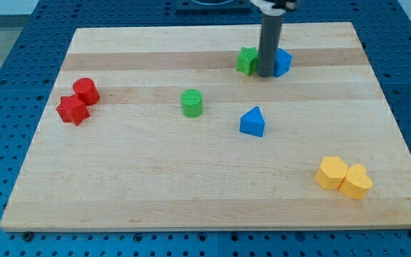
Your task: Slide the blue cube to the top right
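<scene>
The blue cube (282, 62) sits near the top of the wooden board (155, 185), right of centre, partly hidden by my rod. My tip (265, 74) rests on the board between the blue cube on its right and a green star-shaped block (247, 61) on its left, close against both. A second blue block, triangular (252, 122), lies below my tip near the board's middle.
A green cylinder (191, 103) stands left of centre. A red cylinder (86, 91) and a red star-shaped block (73, 110) sit together at the left edge. A yellow hexagon (332, 173) and a yellow heart-shaped block (355, 181) touch at the bottom right.
</scene>
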### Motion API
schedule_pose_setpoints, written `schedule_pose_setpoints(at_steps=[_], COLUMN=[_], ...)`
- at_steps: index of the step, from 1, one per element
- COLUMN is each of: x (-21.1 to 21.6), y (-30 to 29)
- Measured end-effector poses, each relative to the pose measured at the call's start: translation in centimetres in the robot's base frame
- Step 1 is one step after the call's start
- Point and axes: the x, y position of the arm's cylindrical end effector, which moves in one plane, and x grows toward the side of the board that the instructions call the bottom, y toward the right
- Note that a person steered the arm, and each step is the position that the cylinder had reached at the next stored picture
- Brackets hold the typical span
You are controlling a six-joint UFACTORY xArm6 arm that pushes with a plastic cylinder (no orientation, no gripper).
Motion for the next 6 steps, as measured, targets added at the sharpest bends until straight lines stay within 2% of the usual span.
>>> schedule_pose_setpoints(at_steps=[2, 6], x=[-2.5, -8.2], y=[6.3, 5.9])
